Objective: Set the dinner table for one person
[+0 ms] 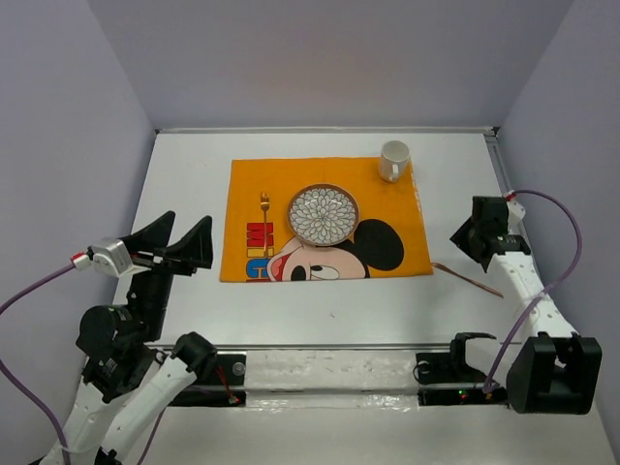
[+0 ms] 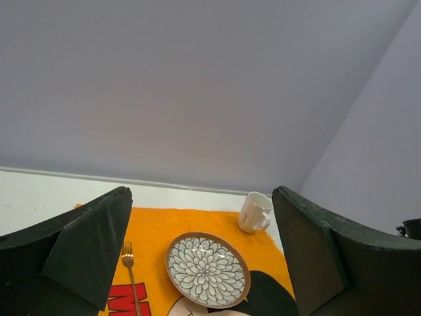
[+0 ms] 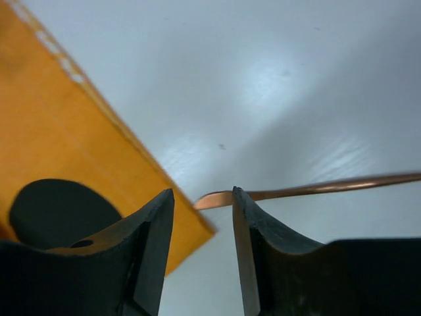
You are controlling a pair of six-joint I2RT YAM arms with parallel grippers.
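The dinner table (image 1: 184, 179) is big, white and flat. It fills the floor of the space, from the arms' bases to the back wall. Pale grey-purple walls (image 1: 320, 58) stand at its 9, 12 and 3 o'clock sides.

An orange placemat (image 1: 254, 189) with a cartoon mouse lies flat on the table, a bit toward 12 o'clock from the middle. A round plate (image 1: 324, 214) with a petal pattern sits on the mat. A gold fork (image 1: 264, 208) lies at the plate's 9 o'clock, near it but not touching. A white mug (image 1: 393, 160) stands upright at the mat's 1 o'clock corner. A thin copper utensil (image 1: 468, 278) lies on the bare table at the mat's 4 o'clock corner.

The left claw (image 1: 190, 225) hangs over the table's 8 o'clock side, spread wide and holding nothing. The right claw (image 3: 202, 217) is at 3 o'clock, its fingers a little apart. The copper utensil's tip shows in that gap. It does not touch them.
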